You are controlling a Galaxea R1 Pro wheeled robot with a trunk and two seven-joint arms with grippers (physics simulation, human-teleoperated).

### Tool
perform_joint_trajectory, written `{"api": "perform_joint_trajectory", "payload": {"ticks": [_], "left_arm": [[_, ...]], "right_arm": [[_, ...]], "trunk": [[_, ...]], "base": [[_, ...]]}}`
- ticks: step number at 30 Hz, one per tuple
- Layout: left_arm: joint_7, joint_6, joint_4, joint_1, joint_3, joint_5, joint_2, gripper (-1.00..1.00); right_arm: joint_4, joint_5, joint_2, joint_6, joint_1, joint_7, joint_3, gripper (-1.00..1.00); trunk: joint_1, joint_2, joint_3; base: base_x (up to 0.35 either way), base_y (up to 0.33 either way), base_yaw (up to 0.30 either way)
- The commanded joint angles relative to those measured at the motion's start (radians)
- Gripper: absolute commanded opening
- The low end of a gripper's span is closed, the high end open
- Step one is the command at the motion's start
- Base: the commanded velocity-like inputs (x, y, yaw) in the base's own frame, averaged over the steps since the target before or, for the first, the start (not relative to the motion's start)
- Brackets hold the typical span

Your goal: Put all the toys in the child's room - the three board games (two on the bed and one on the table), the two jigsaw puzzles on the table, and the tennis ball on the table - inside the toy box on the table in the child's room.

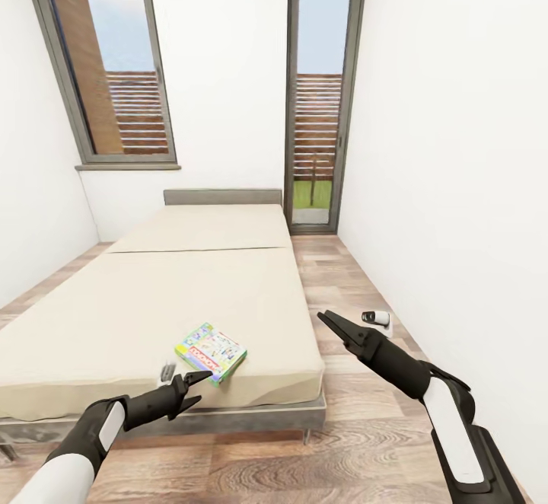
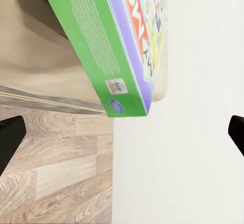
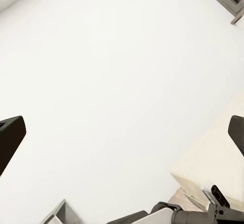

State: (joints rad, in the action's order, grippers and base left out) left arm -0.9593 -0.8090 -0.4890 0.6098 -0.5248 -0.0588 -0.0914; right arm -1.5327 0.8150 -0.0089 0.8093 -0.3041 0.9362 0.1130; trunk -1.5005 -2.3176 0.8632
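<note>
One board game point(image 1: 211, 351) lies flat near the bed's point(image 1: 114, 314) front edge, lower centre of the head view. My left jaws point(image 1: 199, 379) stand wide just beside it, lined up to grip. My right jaws point(image 1: 329, 320) hang wide, empty, over the floor point(image 1: 342, 443).

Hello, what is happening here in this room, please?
A two-armed robot stands at the foot of a bed in a simulated bedroom. One board game lies near the bed's front edge. The left gripper, jaws open, is just in front of the game but not holding it. The right gripper, also open, hangs empty over the floor beside the bed.
</note>
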Motion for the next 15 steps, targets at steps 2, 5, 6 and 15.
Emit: {"api": "perform_joint_trajectory", "payload": {"ticks": [2, 5, 6, 15], "left_arm": [[-0.001, -0.007, 0.0, 0.001, -0.003, -0.003, 0.0, 1.0], [-0.001, -0.007, 0.0, 0.001, -0.003, -0.003, 0.0, 1.0], [-0.001, -0.007, 0.0, 0.001, -0.002, -0.003, -0.001, 1.0], [-0.002, -0.007, 0.0, 0.001, -0.002, -0.004, -0.001, 1.0]], "right_arm": [[0.0, 0.003, 0.0, 0.005, -0.001, 0.001, 0.001, 1.0], [0.0, 0.004, 0.001, 0.005, -0.001, 0.001, 0.001, 1.0], [0.0, 0.003, 0.001, 0.005, 0.0, 0.001, 0.001, 1.0], [0.0, 0.003, 0.002, 0.005, -0.001, 0.001, 0.001, 1.0]], "trunk": [[0.0, 0.0, 0.001], [0.0, 0.0, 0.001], [0.0, 0.0, 0.001], [0.0, 0.0, 0.001]], "base": [[0.0, -0.028, 0.0], [0.016, -0.013, 0.0], [0.073, -0.008, 0.0], [0.104, -0.002, 0.0]]}}
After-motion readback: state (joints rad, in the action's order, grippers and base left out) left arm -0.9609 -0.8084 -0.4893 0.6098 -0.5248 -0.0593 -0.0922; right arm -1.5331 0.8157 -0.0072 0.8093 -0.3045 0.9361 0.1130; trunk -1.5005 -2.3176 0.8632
